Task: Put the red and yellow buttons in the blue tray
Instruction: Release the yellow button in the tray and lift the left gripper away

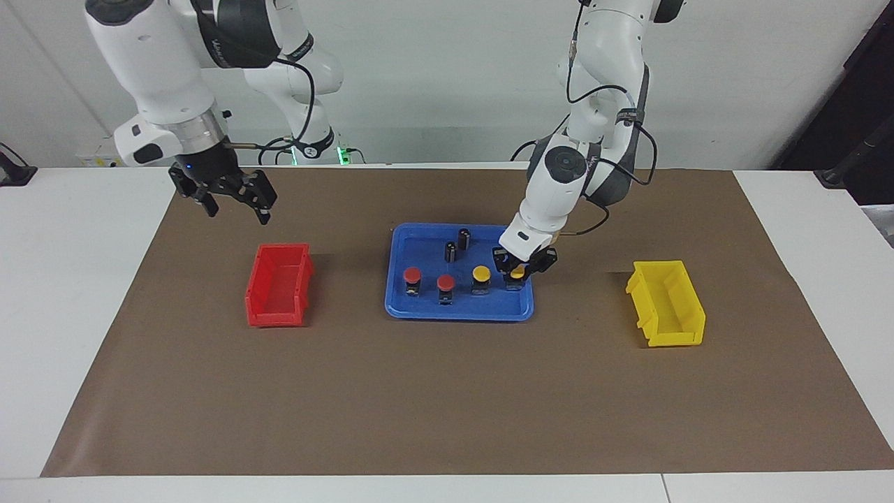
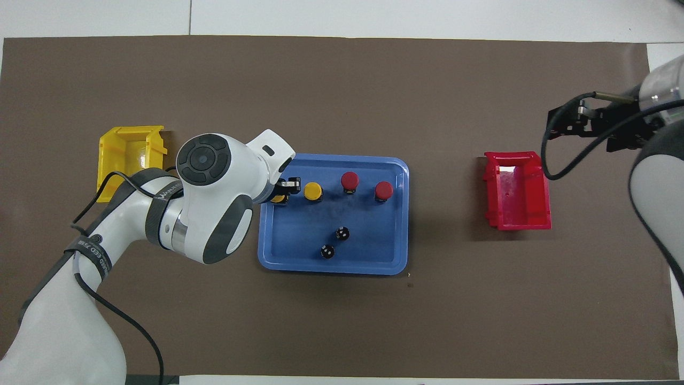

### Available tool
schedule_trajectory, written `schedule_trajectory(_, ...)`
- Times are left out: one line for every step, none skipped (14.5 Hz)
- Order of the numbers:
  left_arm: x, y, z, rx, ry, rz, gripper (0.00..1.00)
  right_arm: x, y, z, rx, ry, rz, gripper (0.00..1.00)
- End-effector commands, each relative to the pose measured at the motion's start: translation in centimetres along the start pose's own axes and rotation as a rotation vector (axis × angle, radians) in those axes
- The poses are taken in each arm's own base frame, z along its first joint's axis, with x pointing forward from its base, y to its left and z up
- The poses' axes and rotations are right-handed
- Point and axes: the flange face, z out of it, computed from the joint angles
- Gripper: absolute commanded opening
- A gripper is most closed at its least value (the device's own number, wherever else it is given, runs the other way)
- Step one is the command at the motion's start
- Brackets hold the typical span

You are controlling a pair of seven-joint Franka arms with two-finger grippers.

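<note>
The blue tray [image 1: 454, 311] lies mid-table; it also shows in the overhead view [image 2: 368, 224]. In it stand two red buttons [image 1: 412, 275] [image 1: 445, 283] and a yellow button [image 1: 481, 273] in a row. A second yellow button [image 1: 517, 275] stands at the tray's end toward the left arm, in line with them. My left gripper [image 1: 520, 269] is down around this button, partly hiding it; only a sliver of its cap [image 2: 277, 200] shows from above. My right gripper [image 1: 237, 206] is open and empty in the air, beside the red bin.
Two dark capless cylinders [image 1: 450, 251] [image 1: 464, 238] stand in the tray, nearer to the robots than the buttons. A small red bin [image 1: 279, 283] sits toward the right arm's end, a small yellow bin [image 1: 667, 302] toward the left arm's end. Brown paper covers the table.
</note>
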Motion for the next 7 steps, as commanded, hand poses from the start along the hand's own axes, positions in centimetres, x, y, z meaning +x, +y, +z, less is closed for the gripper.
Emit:
schedule_trajectory(1.7,-2.3,-7.1,0.032,-0.045,0.022,1.00,-0.4,-0.2,0.8,-0.013,-0.020,-0.030,1.00)
schedule_trajectory(2.5,-3.6,-9.8,0.040,-0.073,0.051,1.00,-0.7,-0.2,0.8,-0.014,-0.018,-0.030,1.00)
schedule_trajectory(3.4,-5.0,-12.2,0.036,-0.076,0.073,1.00,-0.8,-0.2,1.0,-0.015,-0.021,-0.032,1.00)
schedule_trajectory(4.4,-6.7,-14.1,0.030,-0.056,0.069,1.00,-0.8,-0.1,0.9,-0.015,-0.023,-0.030,1.00)
schedule_trajectory(4.8,-9.2,-15.9,0.028,-0.039,0.038,1.00,-0.9,0.0,0.9,-0.016,-0.029,-0.030,1.00)
schedule_trajectory(4.8,-12.4,-18.2,0.031,-0.022,0.029,1.00,-0.8,0.4,1.0,-0.017,-0.032,-0.022,1.00)
schedule_trajectory(4.5,-15.8,-20.2,0.068,-0.017,0.074,1.00,-0.8,0.5,1.0,-0.017,-0.032,-0.021,1.00)
